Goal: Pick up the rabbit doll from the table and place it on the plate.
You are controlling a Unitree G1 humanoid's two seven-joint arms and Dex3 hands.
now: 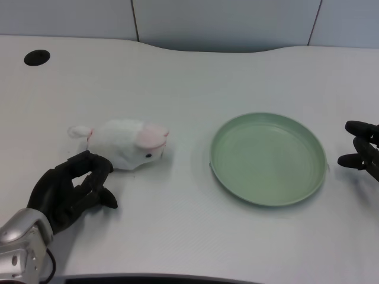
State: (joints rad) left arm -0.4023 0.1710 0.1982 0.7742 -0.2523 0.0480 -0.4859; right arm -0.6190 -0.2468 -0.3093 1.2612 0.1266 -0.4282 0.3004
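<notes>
1. The rabbit doll lies on its side on the white counter, at about 9 o'clock from the middle of the view, with its head and pink ear toward the plate and its tail end pointing to 9 o'clock.
2. The green plate sits flat on the counter at about 3 o'clock from the doll, well apart from it, with nothing in it.
3. The left hand is at about 7 o'clock, low on the counter, just below the doll. Its fingers are curled loosely with gaps between them and hold nothing. The uppermost finger is just beside the doll's lower edge; whether it touches cannot be told.
4. The silver left forearm enters from the corner at 7 o'clock.
5. The right hand shows at the 3 o'clock edge, near the plate's rim but apart from it.
6. A dark round hole is set in the counter at about 10 o'clock.
</notes>
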